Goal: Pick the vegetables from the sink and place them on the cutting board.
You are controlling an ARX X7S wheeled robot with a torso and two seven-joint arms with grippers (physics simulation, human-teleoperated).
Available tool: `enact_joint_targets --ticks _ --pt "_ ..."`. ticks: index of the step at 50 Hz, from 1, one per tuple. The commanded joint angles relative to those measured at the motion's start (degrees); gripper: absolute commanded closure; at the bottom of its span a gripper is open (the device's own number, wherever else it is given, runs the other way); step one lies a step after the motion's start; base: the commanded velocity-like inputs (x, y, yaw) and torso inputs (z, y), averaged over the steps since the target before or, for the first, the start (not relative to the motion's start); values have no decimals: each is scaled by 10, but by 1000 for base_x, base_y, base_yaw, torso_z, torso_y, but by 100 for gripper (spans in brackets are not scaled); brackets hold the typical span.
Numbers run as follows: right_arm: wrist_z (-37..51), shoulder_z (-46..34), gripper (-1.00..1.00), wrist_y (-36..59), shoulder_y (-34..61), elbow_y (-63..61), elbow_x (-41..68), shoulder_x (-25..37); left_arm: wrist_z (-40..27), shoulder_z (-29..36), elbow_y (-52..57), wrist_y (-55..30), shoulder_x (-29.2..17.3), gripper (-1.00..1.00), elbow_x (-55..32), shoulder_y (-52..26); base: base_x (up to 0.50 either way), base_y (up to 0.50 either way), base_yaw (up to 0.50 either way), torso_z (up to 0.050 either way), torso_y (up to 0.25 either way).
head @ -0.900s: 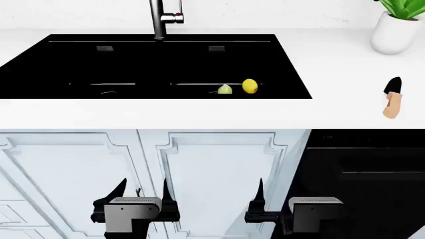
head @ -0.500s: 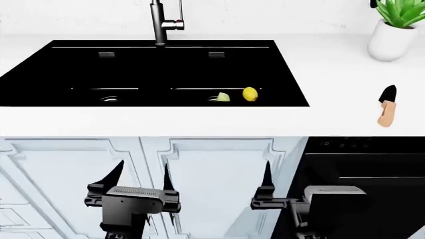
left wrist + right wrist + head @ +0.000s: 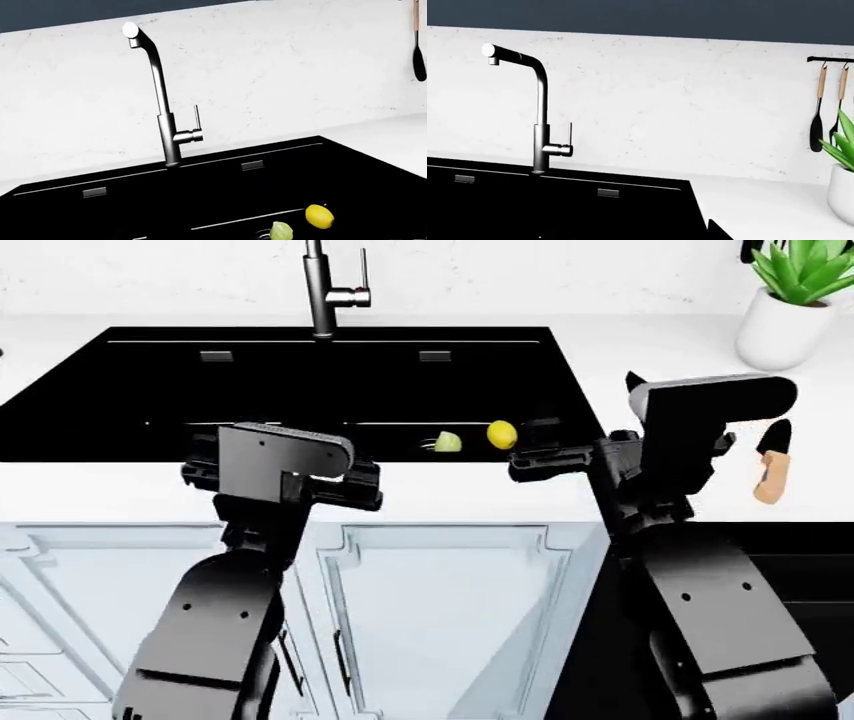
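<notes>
Both vegetables are lying in the right basin of the sink, the cabbage ball touching nothing I can make out, the lemon just beside it at three o'clock. The left gripper and right gripper are hovering at the near rim; whether their jaws are open I cannot tell. No cutting board is showing. Likely risks: round produce rolling off a pinch, or jaws striking the rim.
</notes>
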Motion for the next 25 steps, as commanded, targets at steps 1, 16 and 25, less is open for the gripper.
enact_joint_targets --ticks 1,16,25 --pt "-11 -22 -100 51 185 179 4 -12 4 18 -166 -47 16 -100 -20 -174 0 0 0 50 0" --pt "-14 -62 -100 68 252 242 -15 0 7 31 -276 -60 14 -100 -65 -269 129 0 0 50 0" --pt "-18 -55 -100 87 261 229 -9 18 1 36 -294 -74 2 -100 -77 -288 500 0 0 6 0"
